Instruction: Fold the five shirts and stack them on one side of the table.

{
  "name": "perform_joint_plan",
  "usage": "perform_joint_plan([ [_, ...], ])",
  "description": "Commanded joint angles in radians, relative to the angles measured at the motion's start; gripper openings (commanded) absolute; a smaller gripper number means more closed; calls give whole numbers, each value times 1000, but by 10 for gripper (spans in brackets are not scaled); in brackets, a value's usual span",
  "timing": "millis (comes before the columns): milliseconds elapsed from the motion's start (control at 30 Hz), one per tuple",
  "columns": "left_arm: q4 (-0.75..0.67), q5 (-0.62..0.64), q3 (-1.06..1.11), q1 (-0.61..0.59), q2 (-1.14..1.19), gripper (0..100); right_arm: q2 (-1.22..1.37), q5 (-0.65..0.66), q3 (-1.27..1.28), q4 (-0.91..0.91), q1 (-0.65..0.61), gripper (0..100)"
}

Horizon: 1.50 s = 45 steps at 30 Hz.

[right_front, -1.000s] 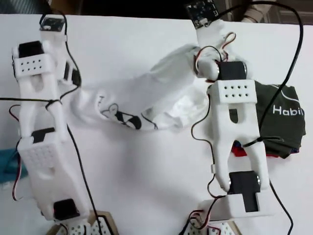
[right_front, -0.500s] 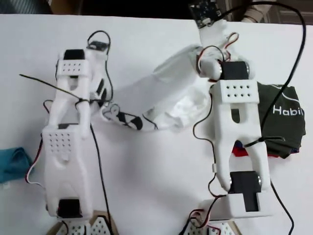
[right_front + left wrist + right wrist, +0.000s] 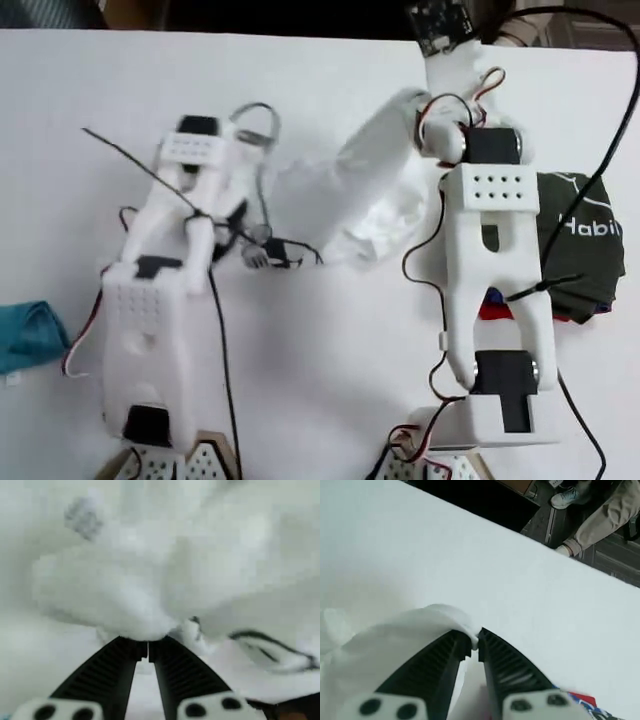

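Note:
A white shirt (image 3: pixel 340 190) with a black print lies bunched across the middle of the table (image 3: pixel 320 360). My left gripper (image 3: pixel 252 228) is shut on the shirt's printed end; in the left wrist view its black fingers (image 3: pixel 175 672) pinch a fold of white shirt (image 3: pixel 150 580). My right gripper (image 3: pixel 422 105) is shut on the shirt's far end near the back of the table, with the cloth corner (image 3: pixel 400 640) clamped between the fingertips (image 3: pixel 452 647). A dark folded shirt (image 3: pixel 585 250) sits on a red and blue one (image 3: pixel 492 305) at the right.
A crumpled teal shirt (image 3: pixel 25 335) lies at the table's left edge. The right arm's body (image 3: pixel 495 260) stands between the white shirt and the stack. Black cables trail over both arms. Bare table (image 3: pixel 470 565) stretches to the far edge.
My left arm has swung right from the left edge, dragging the shirt's printed end toward the middle, so the shirt is shorter and more bunched. The right arm shifted slightly right.

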Motion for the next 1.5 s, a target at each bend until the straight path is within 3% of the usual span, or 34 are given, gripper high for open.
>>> perform_joint_plan([
  [0, 18, -64, 205, 51, -290, 24, -74, -5, 61, -15, -7, 22],
  [200, 15, -181, 423, -35, -575, 25, -140, -5, 164, 15, 5, 22],
  [467, -97, -209, 452, -252, -741, 28, -351, 3, 327, 27, 31, 22],
  [733, -180, -207, 473, -256, -738, 249, -371, 5, 359, -42, 38, 22],
  [933, -242, -206, 478, -278, -721, 220, -369, 5, 397, -99, 36, 22],
  [1000, -356, -167, 444, -278, -694, 211, -369, 5, 407, -108, 35, 22],
  [1100, -543, -12, 406, -276, -589, 212, -369, 5, 408, -108, 31, 22],
  [1200, -649, 97, 338, -276, -430, 213, -369, 5, 408, -108, 31, 22],
  [1333, -617, 178, 182, -264, -210, 212, -369, 5, 408, -107, 31, 22],
  [1467, -470, 124, 73, -222, -46, 211, -369, 5, 408, -107, 31, 22],
])
